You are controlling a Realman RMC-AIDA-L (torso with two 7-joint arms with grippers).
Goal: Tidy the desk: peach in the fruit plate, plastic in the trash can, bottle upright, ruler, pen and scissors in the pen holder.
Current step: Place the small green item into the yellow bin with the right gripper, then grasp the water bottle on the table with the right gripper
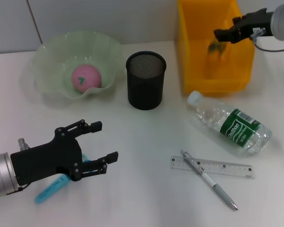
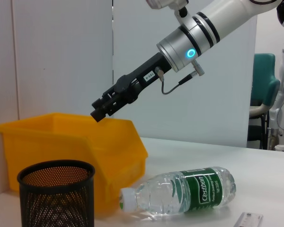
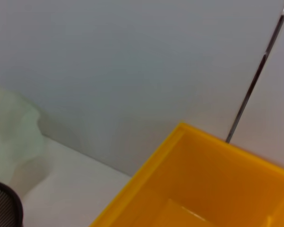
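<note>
A pink peach [image 1: 85,77] lies in the pale green fruit plate [image 1: 52,52] at the back left. The black mesh pen holder [image 1: 146,82] stands in the middle. My right gripper [image 1: 218,35] hangs open over the yellow bin [image 1: 213,80]; a dark blurred piece of plastic [image 1: 215,48] is just below it, inside the bin. The clear bottle [image 1: 232,124] lies on its side. A pen [image 1: 210,182] lies across a clear ruler [image 1: 227,168] at the front. My left gripper [image 1: 102,142] is open at the front left, over blue scissors [image 1: 52,189].
The left wrist view shows the right gripper [image 2: 98,113] above the bin [image 2: 85,146], the pen holder [image 2: 57,198] and the lying bottle [image 2: 184,189]. The right wrist view looks down into the bin [image 3: 203,189]. A wall stands behind the table.
</note>
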